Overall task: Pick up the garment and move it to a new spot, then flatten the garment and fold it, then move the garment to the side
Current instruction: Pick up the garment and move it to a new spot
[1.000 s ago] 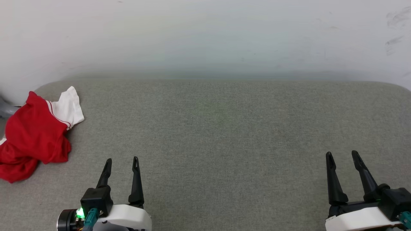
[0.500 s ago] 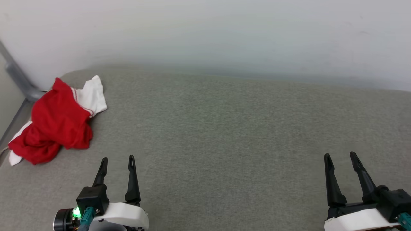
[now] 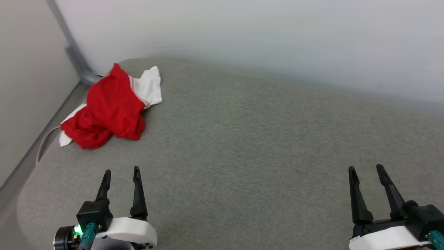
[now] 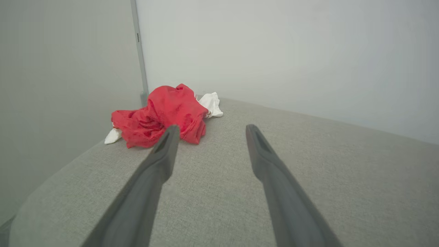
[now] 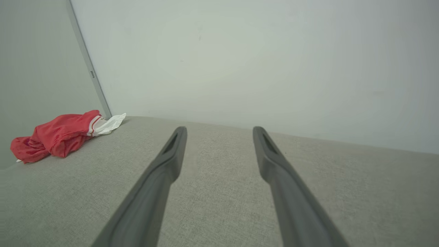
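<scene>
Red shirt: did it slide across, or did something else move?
The whole robot turned, toward its left, so the whole picture shifted. The red jersey T-shirt stayed crumpled at the far left of the grey cushion. Nothing was grabbed; left gripper and right gripper stayed open, empty.

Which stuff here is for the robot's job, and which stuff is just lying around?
For the job: crumpled red T-shirt with white sleeves; open left gripper; open right gripper; grey fabric cushion underneath.
Just there: grey metal post in the corner; plain white wall.
</scene>
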